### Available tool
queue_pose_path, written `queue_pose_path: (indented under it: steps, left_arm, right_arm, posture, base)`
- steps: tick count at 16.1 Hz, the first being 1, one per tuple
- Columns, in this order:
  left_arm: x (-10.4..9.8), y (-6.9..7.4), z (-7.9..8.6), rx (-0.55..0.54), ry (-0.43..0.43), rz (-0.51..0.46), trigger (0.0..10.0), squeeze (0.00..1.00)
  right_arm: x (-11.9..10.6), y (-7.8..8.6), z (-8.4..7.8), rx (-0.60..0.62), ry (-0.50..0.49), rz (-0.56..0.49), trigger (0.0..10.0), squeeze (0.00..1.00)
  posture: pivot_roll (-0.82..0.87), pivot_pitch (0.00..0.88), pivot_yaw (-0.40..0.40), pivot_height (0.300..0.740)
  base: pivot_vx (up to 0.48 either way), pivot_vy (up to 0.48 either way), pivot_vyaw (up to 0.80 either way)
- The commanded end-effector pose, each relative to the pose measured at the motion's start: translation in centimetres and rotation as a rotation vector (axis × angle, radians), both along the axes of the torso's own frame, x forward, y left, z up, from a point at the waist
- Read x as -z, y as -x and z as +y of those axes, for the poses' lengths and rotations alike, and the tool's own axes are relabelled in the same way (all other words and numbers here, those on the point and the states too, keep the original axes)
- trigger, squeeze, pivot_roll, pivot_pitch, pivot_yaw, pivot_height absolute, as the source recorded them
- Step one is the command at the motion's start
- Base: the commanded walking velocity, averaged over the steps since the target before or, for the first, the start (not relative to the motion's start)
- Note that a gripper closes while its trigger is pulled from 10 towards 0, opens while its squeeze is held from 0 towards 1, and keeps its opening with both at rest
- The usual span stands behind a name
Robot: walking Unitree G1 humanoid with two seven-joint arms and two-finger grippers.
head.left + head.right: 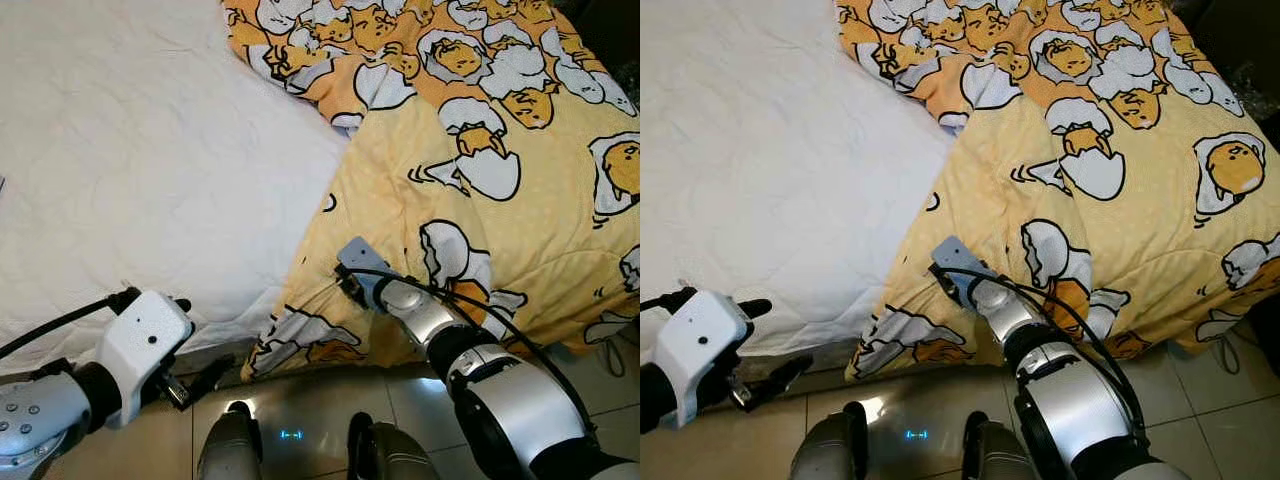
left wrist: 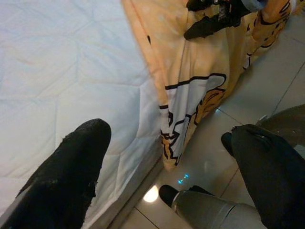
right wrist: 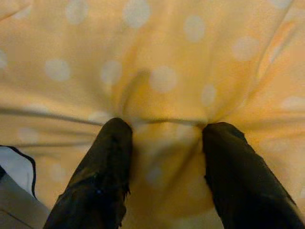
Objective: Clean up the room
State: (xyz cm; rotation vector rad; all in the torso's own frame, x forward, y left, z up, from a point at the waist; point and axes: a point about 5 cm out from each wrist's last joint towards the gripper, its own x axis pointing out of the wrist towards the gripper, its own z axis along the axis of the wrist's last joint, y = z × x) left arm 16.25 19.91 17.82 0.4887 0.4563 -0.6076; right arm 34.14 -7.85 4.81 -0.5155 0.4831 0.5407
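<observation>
A yellow quilt printed with cartoon eggs covers the right side of the bed and hangs over its front edge to the floor. My right gripper presses into the quilt near that hanging edge. In the right wrist view its two black fingers stand apart against the yellow fabric. The bed's left side is bare white sheet. My left gripper hangs open at the bed's front edge, low on the left, holding nothing.
Beige tiled floor runs along the front of the bed, and my own legs stand on it. A thin cord lies on the floor at the right, below the quilt's corner.
</observation>
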Motion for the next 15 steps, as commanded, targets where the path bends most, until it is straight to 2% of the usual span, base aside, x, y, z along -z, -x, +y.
queue_pose_path:
  steps: [1,5,11,12,13,15]
  left_arm:
    - [0.2,0.2,0.1,0.007,-0.005,0.018,10.0,0.00]
    - [0.0,0.0,0.0,0.021,0.001,0.021,10.0,0.00]
    - [0.2,-0.7,0.0,0.029,0.009,0.018,10.0,0.00]
    - [0.2,-0.8,0.0,0.031,0.010,0.017,10.0,0.00]
    - [0.2,-0.8,0.0,0.031,0.011,0.015,10.0,0.00]
    - [0.2,-1.0,-0.1,0.041,0.017,0.016,10.0,0.00]
  right_arm:
    - [0.4,0.1,-0.5,0.015,0.000,0.030,0.0,0.00]
    - [0.4,0.3,-0.5,-0.002,-0.069,0.065,0.0,0.00]
    - [0.5,0.7,-0.8,-0.095,-0.146,0.113,0.0,0.00]
    - [0.3,0.8,-0.6,-0.153,-0.202,0.135,0.0,0.00]
    - [0.2,1.4,-0.3,-0.270,-0.276,0.186,0.0,0.00]
    - [1.3,3.9,-0.5,-0.557,-0.329,0.339,0.0,0.00]
  posture:
    - [0.19,0.273,-0.062,0.740]
    - [0.19,0.264,-0.049,0.740]
    - [0.16,0.250,-0.037,0.740]
    - [0.16,0.247,-0.038,0.740]
    - [0.16,0.245,-0.035,0.740]
    - [0.16,0.245,-0.032,0.740]
  base:
    - [0.000,0.000,0.00]
    - [0.000,0.000,0.00]
    - [0.000,0.000,0.00]
    - [0.000,0.000,0.00]
    - [0.000,0.000,0.00]
    - [0.000,0.000,0.00]
